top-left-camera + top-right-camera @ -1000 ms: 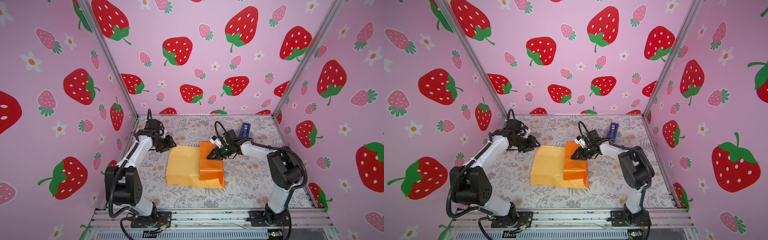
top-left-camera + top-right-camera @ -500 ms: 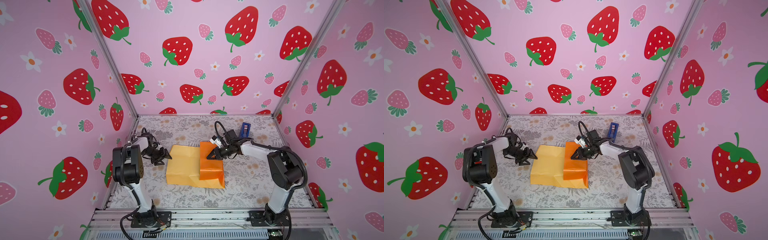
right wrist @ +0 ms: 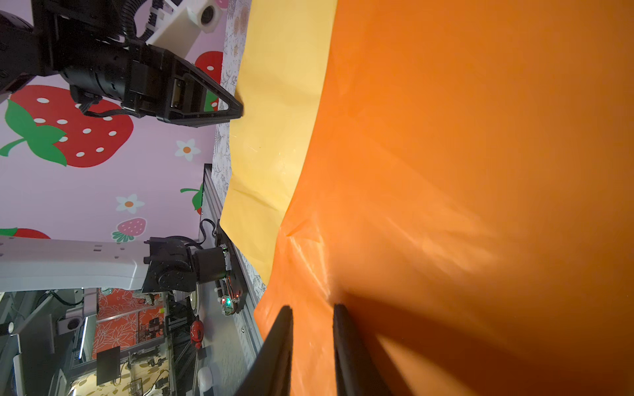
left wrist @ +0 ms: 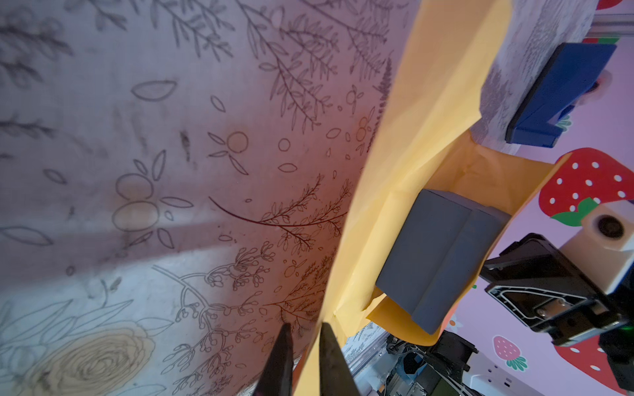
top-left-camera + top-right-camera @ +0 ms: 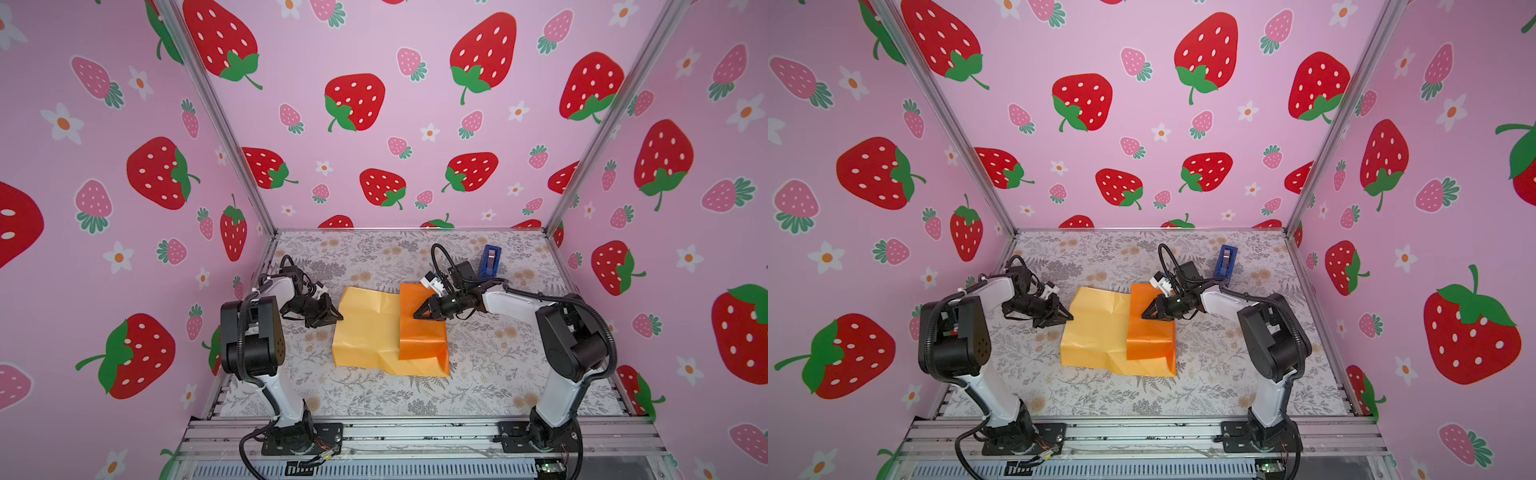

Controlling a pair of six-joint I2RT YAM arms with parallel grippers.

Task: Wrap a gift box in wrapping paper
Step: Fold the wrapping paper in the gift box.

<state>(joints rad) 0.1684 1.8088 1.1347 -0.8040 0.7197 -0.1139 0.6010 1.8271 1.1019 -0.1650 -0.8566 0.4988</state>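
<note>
The wrapping paper lies mid-table, pale yellow face up, with its orange flap folded over the right part. The gift box, slate grey, shows only in the left wrist view, under that flap; both top views hide it. My left gripper sits at the sheet's left edge, one finger under and one over it, closing on the paper. My right gripper rests on the orange flap above the box, jaws a narrow gap apart, nothing between them.
A bright blue tape dispenser stands at the back right, just behind the right arm's wrist. The floral tablecloth runs to the metal rail at the front. Pink strawberry walls close in three sides.
My left arm swung down from the back left to the paper's left edge, and its jaws are closing on that edge. The right gripper and the flap have not moved.
</note>
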